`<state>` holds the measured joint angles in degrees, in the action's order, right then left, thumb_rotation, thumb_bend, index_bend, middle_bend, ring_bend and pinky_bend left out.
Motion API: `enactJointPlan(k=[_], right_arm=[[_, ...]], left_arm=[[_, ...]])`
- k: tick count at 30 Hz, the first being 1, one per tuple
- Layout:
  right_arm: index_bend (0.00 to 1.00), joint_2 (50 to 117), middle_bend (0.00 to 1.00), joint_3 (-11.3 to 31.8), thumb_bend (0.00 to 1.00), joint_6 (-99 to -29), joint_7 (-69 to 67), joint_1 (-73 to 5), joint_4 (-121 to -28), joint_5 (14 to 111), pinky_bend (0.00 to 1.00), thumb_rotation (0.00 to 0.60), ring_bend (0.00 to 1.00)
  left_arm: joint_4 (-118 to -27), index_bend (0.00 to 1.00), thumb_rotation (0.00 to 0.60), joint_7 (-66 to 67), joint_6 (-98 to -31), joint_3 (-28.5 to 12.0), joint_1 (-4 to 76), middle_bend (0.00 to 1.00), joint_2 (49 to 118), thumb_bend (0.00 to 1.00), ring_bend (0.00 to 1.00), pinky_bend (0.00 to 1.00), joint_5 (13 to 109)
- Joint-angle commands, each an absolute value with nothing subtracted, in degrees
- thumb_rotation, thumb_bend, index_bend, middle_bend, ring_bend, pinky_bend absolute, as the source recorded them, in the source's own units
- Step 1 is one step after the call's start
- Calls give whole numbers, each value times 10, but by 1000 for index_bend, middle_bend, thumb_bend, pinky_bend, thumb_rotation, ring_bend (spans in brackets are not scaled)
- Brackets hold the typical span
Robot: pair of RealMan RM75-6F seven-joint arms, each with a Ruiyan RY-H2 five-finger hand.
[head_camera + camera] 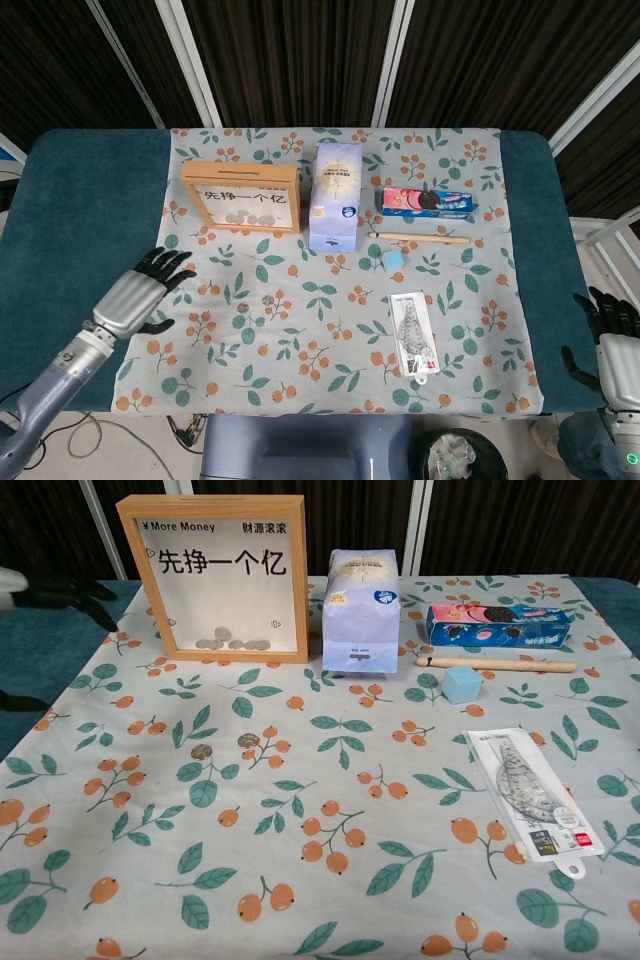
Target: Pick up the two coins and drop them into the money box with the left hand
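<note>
Two coins lie side by side on the floral cloth, one at the left [240,306] [201,751] and one at the right [267,298] [248,740]. Behind them stands the wooden-framed money box [241,197] [222,577] with several coins at its bottom. My left hand [137,293] [58,593] hovers open with fingers spread, left of the coins at the cloth's left edge, holding nothing. At the table's right edge rests my right hand [611,342], open and empty.
A pale blue carton [336,194] stands right of the money box. Further right lie a biscuit pack [427,201], a wooden stick [420,237], a small blue cube [393,261] and a packaged protractor [413,332].
</note>
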<state>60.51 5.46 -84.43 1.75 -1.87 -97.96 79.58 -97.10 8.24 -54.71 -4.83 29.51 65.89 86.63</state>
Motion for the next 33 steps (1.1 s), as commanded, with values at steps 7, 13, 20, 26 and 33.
enactJointPlan(k=[7, 13, 20, 26, 33], right_arm=[[145, 602, 68, 57, 440, -846, 13, -17, -982, 793, 0, 600, 10], [145, 601, 69, 58, 440, -846, 11, -17, -982, 790, 0, 600, 10], [146, 600, 69, 58, 440, -845, 11, -16, -984, 788, 0, 600, 10], [145, 601, 69, 61, 440, -848, 11, -15, -985, 783, 0, 600, 10], [145, 602, 69, 61, 439, -846, 16, -16, -987, 782, 0, 600, 10]], left_arm=[[-923, 246, 600, 116, -479, -38, 350, 15, 756, 203, 0, 0, 840], [-897, 265, 600, 136, -467, -32, 363, 22, 793, 271, 0, 0, 822], [-870, 294, 600, 149, -462, -27, 371, 25, 818, 342, 0, 0, 803], [-848, 303, 600, 149, -466, -23, 373, 25, 833, 344, 0, 0, 790], [-820, 305, 600, 151, -469, -19, 377, 25, 851, 361, 0, 0, 787]])
